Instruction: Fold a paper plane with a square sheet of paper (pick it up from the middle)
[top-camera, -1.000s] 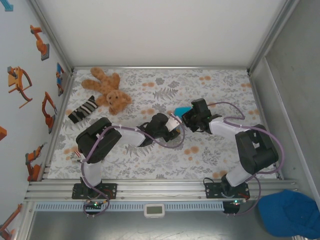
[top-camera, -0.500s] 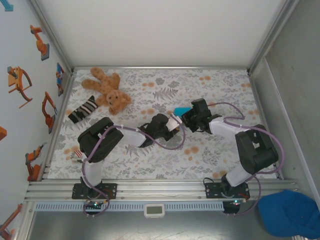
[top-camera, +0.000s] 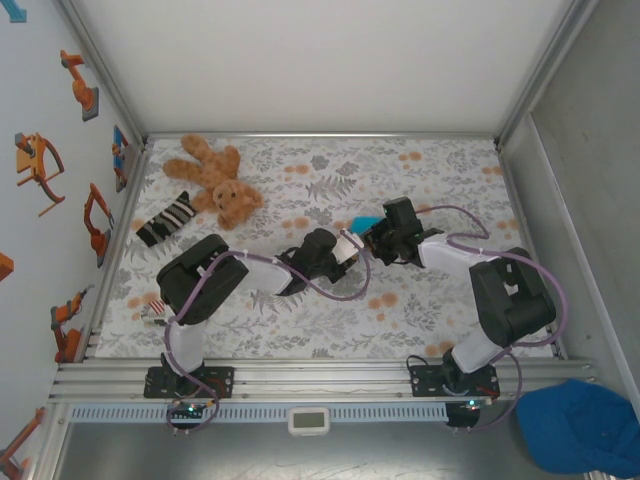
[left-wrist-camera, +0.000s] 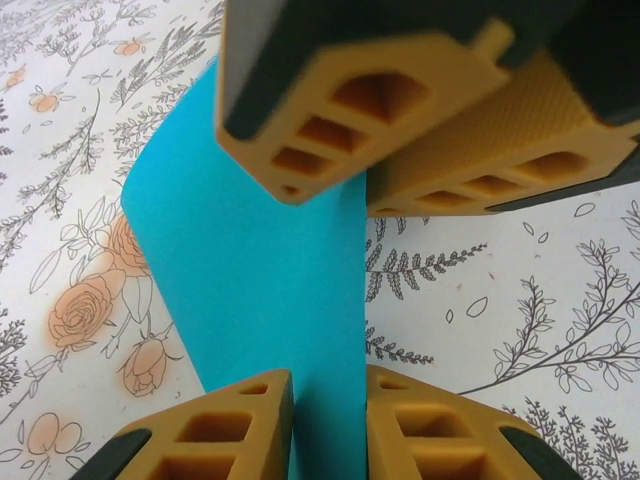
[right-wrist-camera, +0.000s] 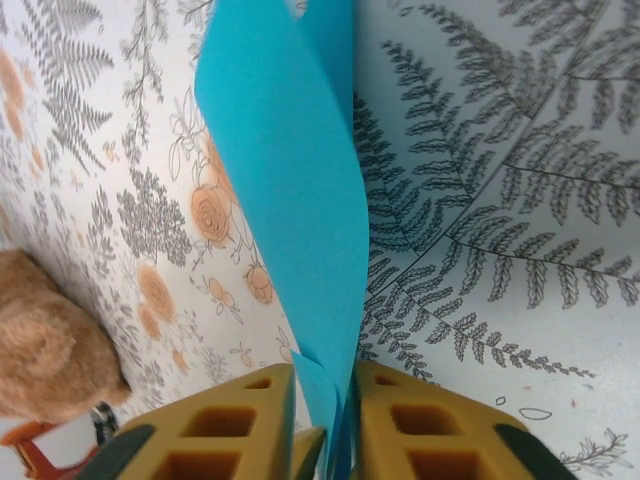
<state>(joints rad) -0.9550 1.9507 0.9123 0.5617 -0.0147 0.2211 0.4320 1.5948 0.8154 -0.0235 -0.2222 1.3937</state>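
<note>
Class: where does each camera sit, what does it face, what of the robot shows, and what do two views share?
Top: above and behind, looking down at the table; left arm and right arm show.
Left wrist: on that arm, facing the blue paper; own fingers show.
Right wrist: likewise, facing paper and teddy bear; own fingers show.
Shared: all see the paper.

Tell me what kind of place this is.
Probably a robotics lab test cell: two robot arms bolted to an aluminium-framed table, white enclosure walls, and props like a teddy bear and striped sock.
</note>
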